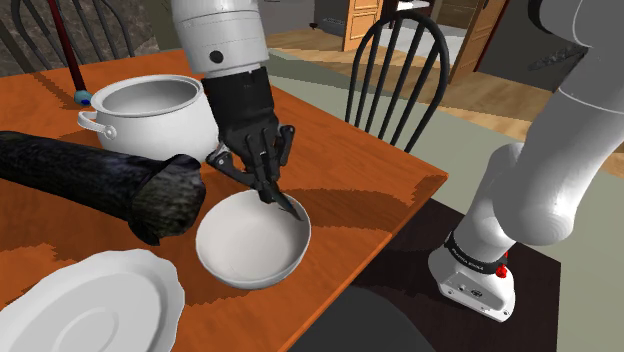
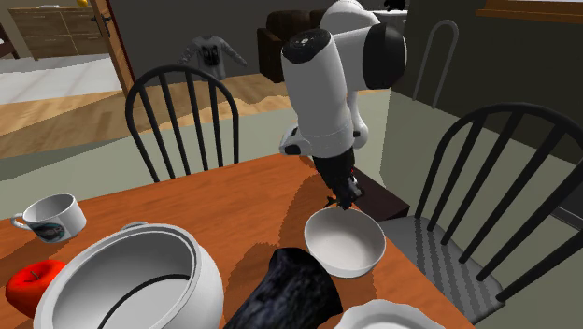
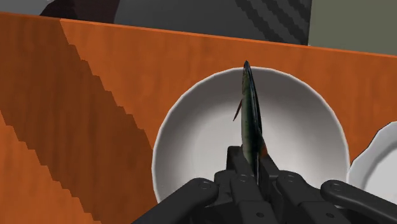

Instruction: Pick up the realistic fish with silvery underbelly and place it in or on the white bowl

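Wrist view, black pincer clenched on one end of a slim dark fish, fish pointing down over the white bowl, bowl on the orange tabletop, white plate just beside it

The fish has its near end hidden between the jaws. The plate beside the bowl runs off the frame's edge. At the second exterior view's lower left, the pot is cropped.
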Available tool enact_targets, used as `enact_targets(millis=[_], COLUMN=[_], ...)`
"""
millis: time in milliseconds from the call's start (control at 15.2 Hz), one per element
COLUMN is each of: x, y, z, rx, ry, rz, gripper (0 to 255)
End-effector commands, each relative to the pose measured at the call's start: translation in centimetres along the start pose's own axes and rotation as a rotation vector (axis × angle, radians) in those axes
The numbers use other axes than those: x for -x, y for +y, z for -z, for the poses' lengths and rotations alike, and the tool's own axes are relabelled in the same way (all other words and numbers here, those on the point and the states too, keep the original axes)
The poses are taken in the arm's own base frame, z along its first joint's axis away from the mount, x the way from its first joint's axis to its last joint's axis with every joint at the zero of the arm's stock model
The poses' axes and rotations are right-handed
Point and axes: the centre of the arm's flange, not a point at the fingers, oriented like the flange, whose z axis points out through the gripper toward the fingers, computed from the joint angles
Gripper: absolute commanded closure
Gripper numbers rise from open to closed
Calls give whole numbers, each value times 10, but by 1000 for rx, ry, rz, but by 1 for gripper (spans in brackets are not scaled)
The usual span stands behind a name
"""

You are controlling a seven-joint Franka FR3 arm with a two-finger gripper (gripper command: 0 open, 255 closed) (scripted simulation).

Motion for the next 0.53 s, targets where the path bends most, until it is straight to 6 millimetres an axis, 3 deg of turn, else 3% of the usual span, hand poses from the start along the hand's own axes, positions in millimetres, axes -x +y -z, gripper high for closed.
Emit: enact_targets(millis=[0, 462], x=[-7, -18], y=[-23, -25], z=[2, -28], rx=[-1, -1], ry=[0, 0], rz=[-2, -2], gripper=[255, 255])
